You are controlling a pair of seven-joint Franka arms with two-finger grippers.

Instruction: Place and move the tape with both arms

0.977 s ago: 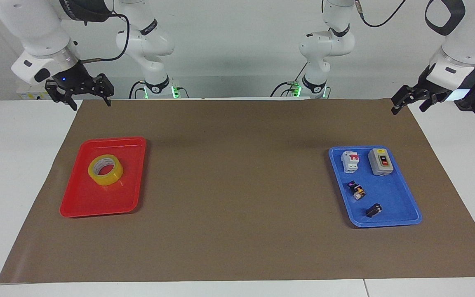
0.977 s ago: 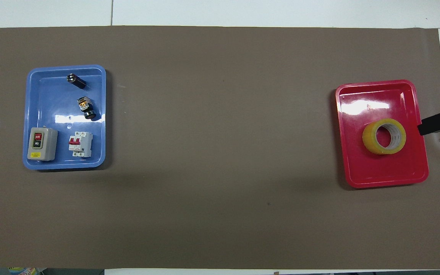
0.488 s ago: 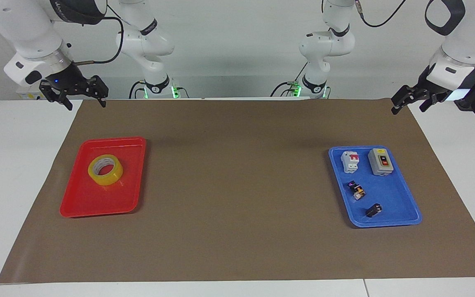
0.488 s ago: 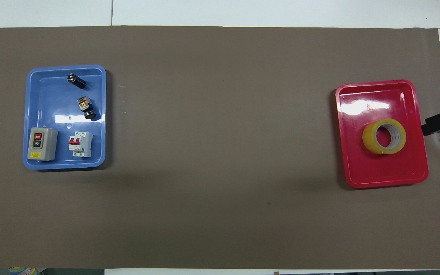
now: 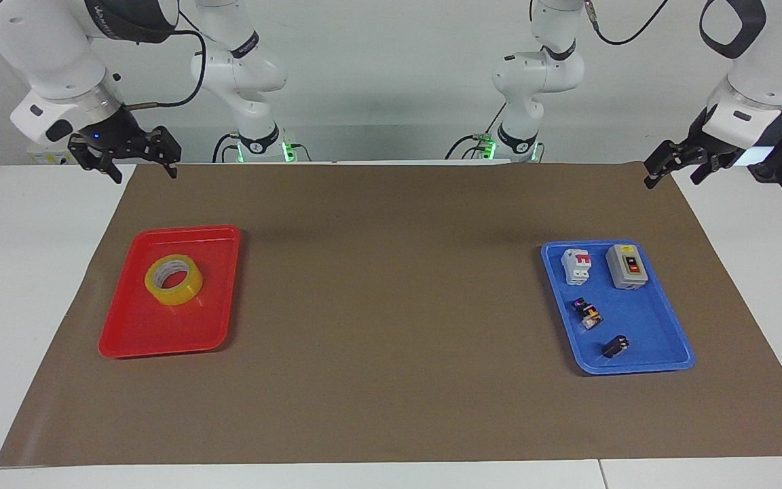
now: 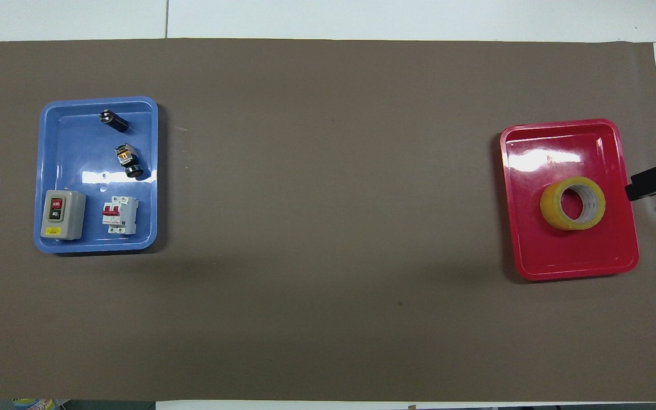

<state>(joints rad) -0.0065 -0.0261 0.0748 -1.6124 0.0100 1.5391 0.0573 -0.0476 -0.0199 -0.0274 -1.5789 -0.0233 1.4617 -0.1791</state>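
The tape is a yellow roll lying flat in a red tray at the right arm's end of the table. It also shows in the overhead view, in the tray. My right gripper is open and empty, raised by the middle of the brown mat's edge at the right arm's end, apart from the tray. One of its fingers shows at the overhead view's edge. My left gripper is open and empty, waiting by the middle of the mat's edge at the left arm's end.
A blue tray at the left arm's end holds a grey switch box, a white and red breaker and two small dark parts. A brown mat covers the table between the trays.
My right gripper has shifted slightly outward from the red tray, toward the table's end. The tape and the left arm have not moved.
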